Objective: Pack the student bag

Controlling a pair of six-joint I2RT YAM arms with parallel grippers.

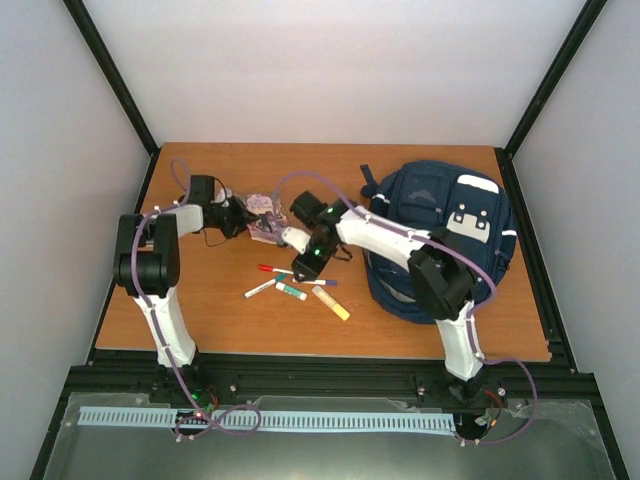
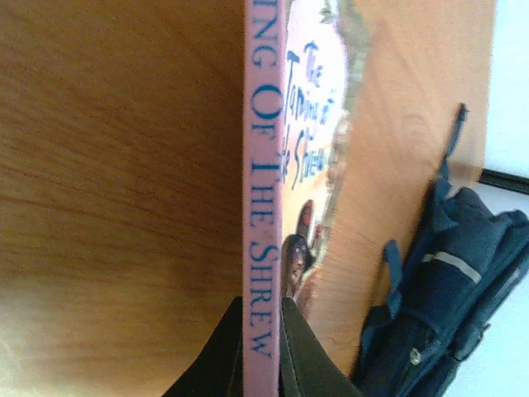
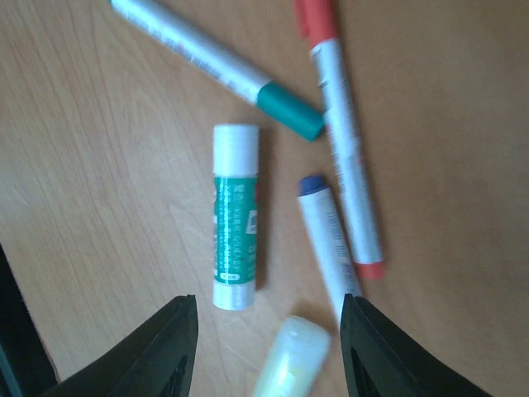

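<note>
The student bag [image 1: 440,235] is navy blue and lies at the table's right; in the left wrist view the student bag [image 2: 446,306] shows at the lower right. My left gripper [image 1: 235,215] [image 2: 263,304] is shut on the pink spine of a thin book [image 2: 263,182] [image 1: 265,215], which it holds on edge above the table. My right gripper [image 1: 300,270] [image 3: 269,302] is open and hovers over loose pens. A yellow highlighter [image 3: 293,356] lies on the table below, between its fingers. A green-and-white glue stick [image 3: 235,217] and a blue-capped marker [image 3: 326,240] lie just ahead.
A red marker [image 3: 343,141] and a green-capped marker [image 3: 215,66] lie further ahead of the right gripper. In the top view the pens form a cluster [image 1: 295,285] at the table's centre, left of the bag. Black frame posts stand at the table's corners.
</note>
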